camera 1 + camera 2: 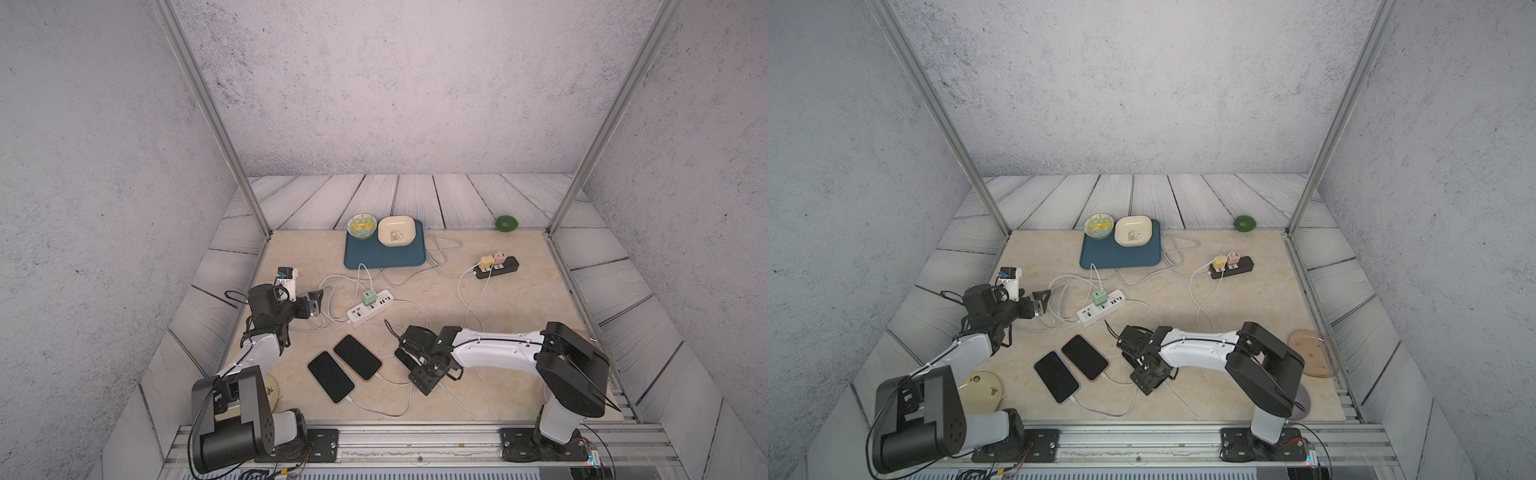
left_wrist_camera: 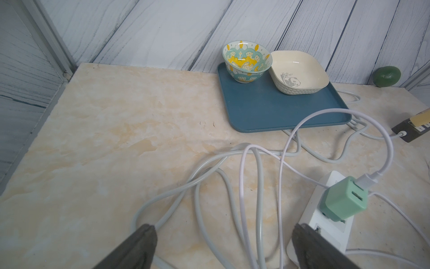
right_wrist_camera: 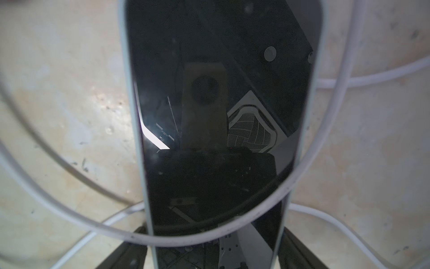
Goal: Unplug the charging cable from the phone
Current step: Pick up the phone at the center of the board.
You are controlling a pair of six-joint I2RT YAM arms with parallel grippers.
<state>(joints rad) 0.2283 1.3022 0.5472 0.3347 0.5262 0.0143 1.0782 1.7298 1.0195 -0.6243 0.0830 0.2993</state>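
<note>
Right gripper (image 3: pixel 214 230) straddles phone (image 3: pixel 221 81), fingers (image 3: pixel 125 253) beside its edges; gripped or not, cannot tell. White cable (image 3: pixel 338 93) crosses screen. Left gripper (image 2: pixel 223 244) spread wide, empty, over tangled cords (image 2: pixel 242 186).

White shells, black joints and thin black cables are seen on the left arm (image 1: pixel 259 353) and right arm (image 1: pixel 494 351), tipped by the dark left gripper (image 2: pixel 223 246) and right gripper (image 3: pixel 213 256).

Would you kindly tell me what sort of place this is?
Probably a robot test booth staged as a home desk: panels on a metal frame, two arms bolted to a rail, phones and power strips on the table.
</note>
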